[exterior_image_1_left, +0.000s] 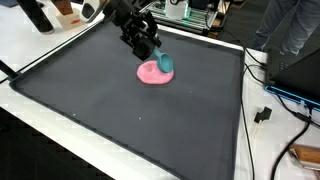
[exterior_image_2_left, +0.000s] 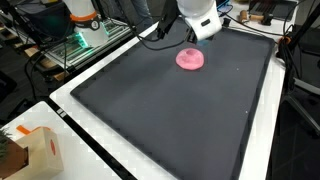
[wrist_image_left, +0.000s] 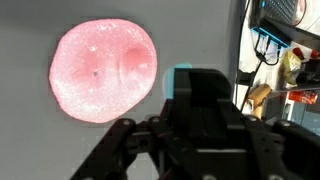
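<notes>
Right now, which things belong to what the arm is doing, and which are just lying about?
In use:
hand, holding the teal object
teal object, beside the pink disc
pink disc, on the mat

Lying about:
cardboard box
cables

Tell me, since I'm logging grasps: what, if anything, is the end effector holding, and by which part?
The end effector is holding a teal object by its upper end, by the pink disc.
</notes>
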